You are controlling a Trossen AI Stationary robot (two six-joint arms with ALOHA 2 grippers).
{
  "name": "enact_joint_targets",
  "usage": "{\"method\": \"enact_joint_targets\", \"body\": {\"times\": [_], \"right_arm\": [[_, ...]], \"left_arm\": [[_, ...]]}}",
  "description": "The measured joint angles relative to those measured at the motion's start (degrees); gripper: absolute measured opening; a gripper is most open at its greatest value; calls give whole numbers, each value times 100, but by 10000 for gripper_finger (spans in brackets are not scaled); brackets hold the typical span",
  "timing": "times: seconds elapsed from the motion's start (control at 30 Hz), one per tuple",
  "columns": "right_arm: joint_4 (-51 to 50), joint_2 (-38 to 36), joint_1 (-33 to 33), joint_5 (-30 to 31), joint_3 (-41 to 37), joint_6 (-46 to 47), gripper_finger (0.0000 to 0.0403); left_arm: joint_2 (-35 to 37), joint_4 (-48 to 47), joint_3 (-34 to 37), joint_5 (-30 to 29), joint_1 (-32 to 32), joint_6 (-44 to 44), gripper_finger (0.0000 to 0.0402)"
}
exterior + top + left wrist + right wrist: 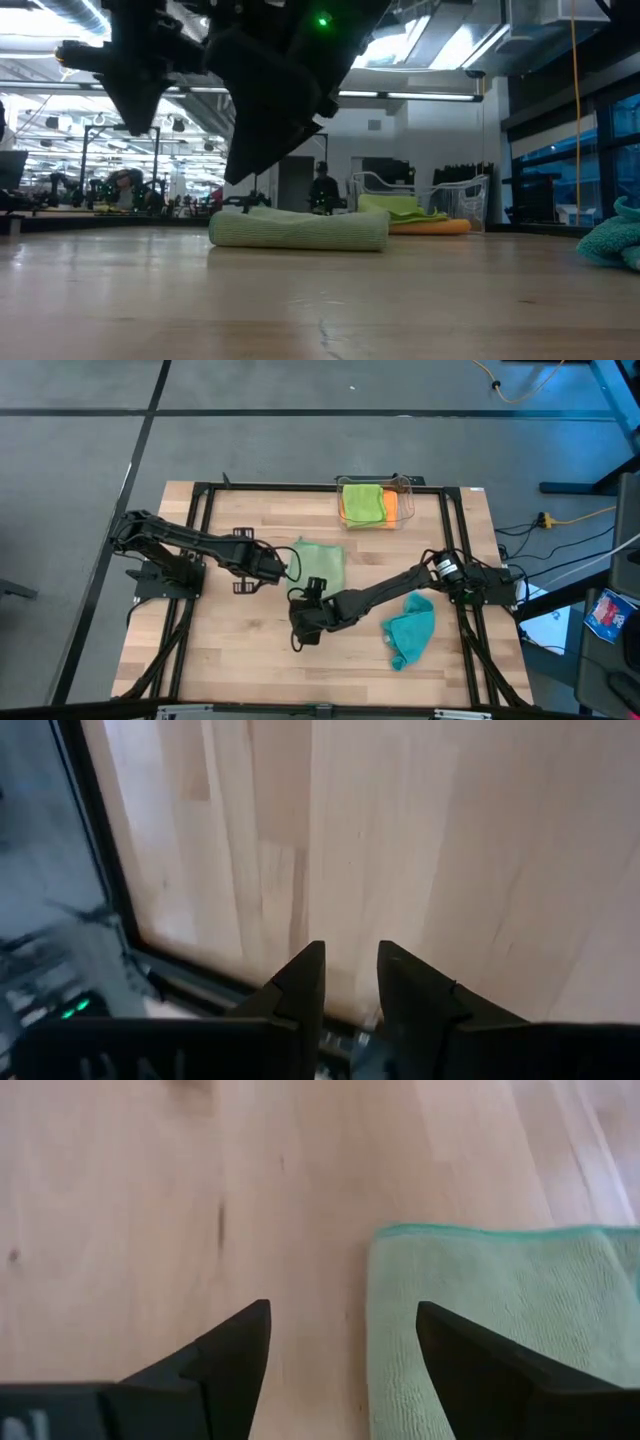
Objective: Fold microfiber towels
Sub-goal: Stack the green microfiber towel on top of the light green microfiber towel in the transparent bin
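A pale green towel lies folded flat on the middle of the wooden table; the low view shows it as a thick folded pad. A teal towel sits crumpled near the right edge. A lime green towel lies on an orange one inside the clear bin. My right gripper hovers open just nearer than the pale towel's near left corner. My left gripper hangs open over bare wood to the left of that towel, nothing between its fingers.
The clear bin stands at the table's far edge, right of centre. A black frame rail runs along the table's left part and shows in the left wrist view. Bare wood spreads across the near left.
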State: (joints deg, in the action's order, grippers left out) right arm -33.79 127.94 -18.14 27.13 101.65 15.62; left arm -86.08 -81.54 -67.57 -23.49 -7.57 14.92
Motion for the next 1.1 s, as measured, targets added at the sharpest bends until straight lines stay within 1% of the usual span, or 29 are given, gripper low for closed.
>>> {"method": "enact_joint_targets", "body": {"times": [0.07, 0.17, 0.27, 0.33, 0.43, 0.53, 0.57, 0.67, 0.73, 0.83, 1.1], "right_arm": [[-120, 0, 5, 5, 0, 87, 257], [-456, 1, 5, 20, 0, 81, 264], [-768, 2, 3, 20, 0, 79, 265], [-870, 0, 4, 20, -2, 20, 265], [-703, 1, 24, 23, -147, -247, 264], [-407, 44, 31, 45, -340, -419, 264], [-345, 71, 31, 114, -408, -454, 264], [-284, 209, 29, 636, -542, -591, 264], [-288, 281, 29, 821, -549, -754, 264], [-245, 408, 23, 996, -534, -842, 264], [-362, 623, 36, 1238, -509, -817, 264]], "left_arm": [[59, -306, 0, 2, 0, 54, 87], [408, -694, 0, -2, 7, 166, 87], [1024, -717, 0, -7, 13, 409, 87], [1527, -553, 0, -59, 13, 643, 87], [2213, 10, 0, -426, -37, 952, 87], [2791, 356, 0, -834, -138, 1273, 87], [2945, 411, 0, -967, -175, 1365, 87], [3305, 439, 0, -1346, -302, 1635, 87], [3482, 439, 0, -1509, -372, 1700, 87], [3652, 437, 0, -1600, -449, 1763, 87], [3619, 426, 0, -1650, -499, 1759, 87]]}}
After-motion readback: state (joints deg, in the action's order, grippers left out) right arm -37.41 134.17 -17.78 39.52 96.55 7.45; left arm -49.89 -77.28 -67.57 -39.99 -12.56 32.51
